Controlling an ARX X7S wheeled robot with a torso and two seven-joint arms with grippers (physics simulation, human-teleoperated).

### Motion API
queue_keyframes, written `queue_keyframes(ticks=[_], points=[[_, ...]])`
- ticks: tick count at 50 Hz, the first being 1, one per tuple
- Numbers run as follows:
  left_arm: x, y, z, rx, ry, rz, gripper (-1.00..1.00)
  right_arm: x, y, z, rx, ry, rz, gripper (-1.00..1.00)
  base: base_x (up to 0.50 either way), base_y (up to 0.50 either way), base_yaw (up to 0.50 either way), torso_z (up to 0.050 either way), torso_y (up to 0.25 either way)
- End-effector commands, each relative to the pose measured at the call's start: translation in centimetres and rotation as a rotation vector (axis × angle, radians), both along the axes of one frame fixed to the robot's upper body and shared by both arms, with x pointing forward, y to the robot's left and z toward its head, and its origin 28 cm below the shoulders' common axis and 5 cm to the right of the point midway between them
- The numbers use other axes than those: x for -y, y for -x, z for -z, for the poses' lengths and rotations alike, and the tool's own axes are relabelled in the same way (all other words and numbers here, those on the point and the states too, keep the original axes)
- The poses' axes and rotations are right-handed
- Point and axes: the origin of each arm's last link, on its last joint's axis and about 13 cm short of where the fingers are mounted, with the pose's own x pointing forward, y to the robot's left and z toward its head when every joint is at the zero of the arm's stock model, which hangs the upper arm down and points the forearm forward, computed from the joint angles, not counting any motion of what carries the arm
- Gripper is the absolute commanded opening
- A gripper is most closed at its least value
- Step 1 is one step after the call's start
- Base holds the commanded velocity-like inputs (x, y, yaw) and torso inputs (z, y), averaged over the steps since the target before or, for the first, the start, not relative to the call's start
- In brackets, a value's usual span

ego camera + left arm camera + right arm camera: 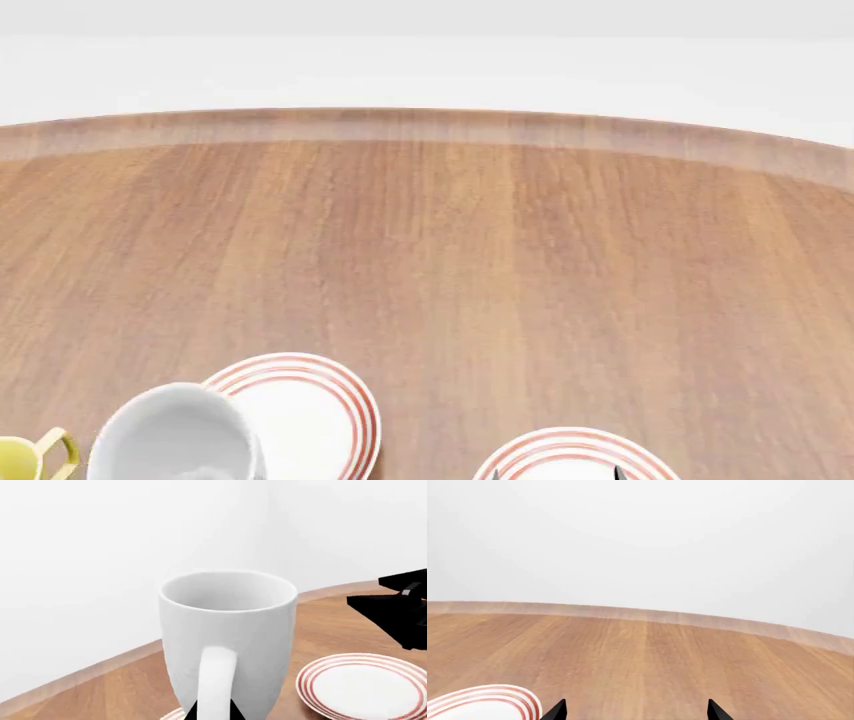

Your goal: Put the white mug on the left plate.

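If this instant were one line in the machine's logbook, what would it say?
white mug: upright, over left plate edge | left gripper: at handle, grip unclear | right gripper: jaws open, empty

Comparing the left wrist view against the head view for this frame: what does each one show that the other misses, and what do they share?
Only the left wrist view shows the white mug's loop handle, with dark fingers at its base, and a black part of the other arm. Only the head view shows the yellow-handled mug at the table's near left and the mug overlapping the left plate. Both show the white mug, the other red-ringed plate, and the wooden table.
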Motion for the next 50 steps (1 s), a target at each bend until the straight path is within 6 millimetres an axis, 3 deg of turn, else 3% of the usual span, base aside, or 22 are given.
queue_keyframes(ticks=[1,50], points=[[-0.3,-1.9,0.2,-0.022,0.008,-0.027,-1.00,0.0,0.0,0.0,-0.002,0.001,0.000,1.00,0.00,0.00,0.00,0.000,0.000],[-1.1,-9.1,0.3,-0.109,-0.060,-0.084,-1.00,-0.1,-0.3,0.2,-0.008,0.002,-0.005,1.00,0.00,0.00,0.00,0.000,0.000]])
